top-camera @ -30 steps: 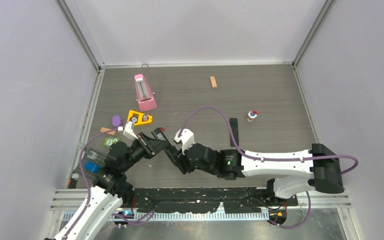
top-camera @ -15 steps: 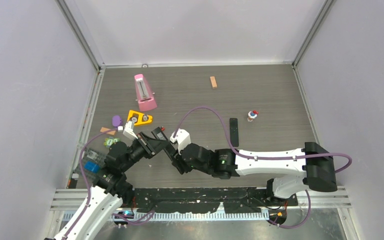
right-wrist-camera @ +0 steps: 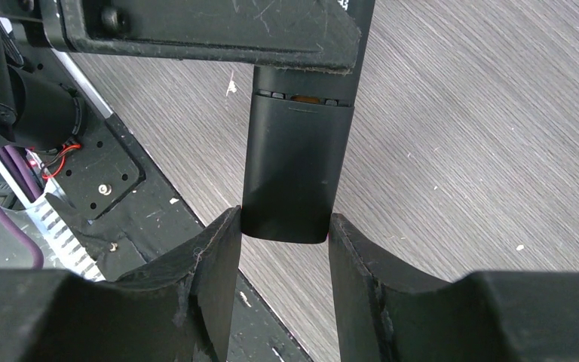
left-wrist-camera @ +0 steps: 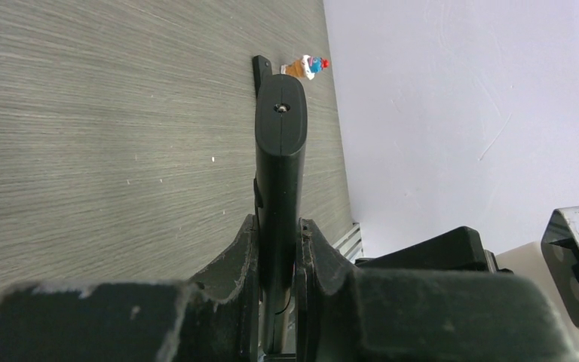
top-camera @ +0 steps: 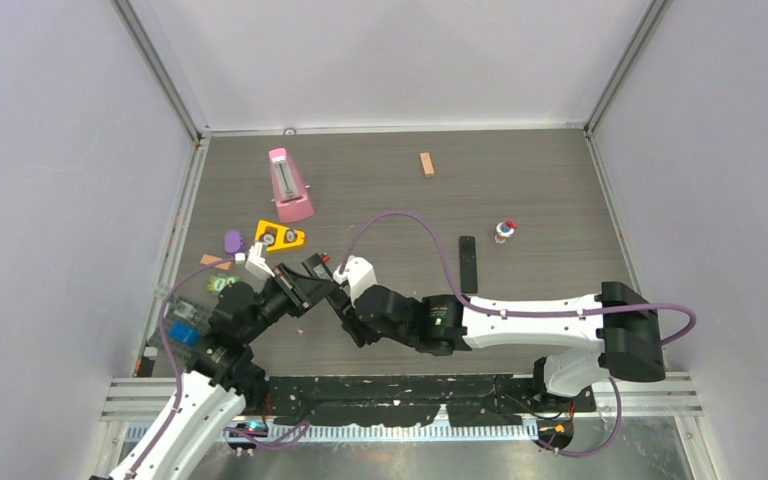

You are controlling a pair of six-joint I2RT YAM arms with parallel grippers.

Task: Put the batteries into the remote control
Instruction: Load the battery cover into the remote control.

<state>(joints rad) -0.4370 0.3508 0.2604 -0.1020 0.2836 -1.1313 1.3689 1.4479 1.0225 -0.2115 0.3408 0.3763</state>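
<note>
My left gripper (top-camera: pixel 312 283) (left-wrist-camera: pixel 277 241) is shut on the black remote control (left-wrist-camera: pixel 279 151), holding it edge-on above the table near the front left. My right gripper (top-camera: pixel 345 308) (right-wrist-camera: pixel 284 226) is closed, with one fingertip on each side of the remote's free end (right-wrist-camera: pixel 290 173), gripping its corners. A seam across the remote shows a small copper-coloured glint (right-wrist-camera: pixel 305 99). No batteries show in any view. A second black bar (top-camera: pixel 468 263) lies flat on the table to the right; it also shows in the left wrist view (left-wrist-camera: pixel 261 69).
A small colourful figure (top-camera: pixel 504 231) stands beside the black bar. A pink wedge-shaped object (top-camera: pixel 288 186), a yellow piece (top-camera: pixel 280 236) and a purple piece (top-camera: pixel 233 241) sit at the back left. A wooden block (top-camera: pixel 426 164) lies far back. The black base plate (right-wrist-camera: pixel 105 181) runs along the near edge.
My right arm has slid slightly to the left, keeping its fingers around the end of the remote. The left gripper has kept still with the remote in it.
</note>
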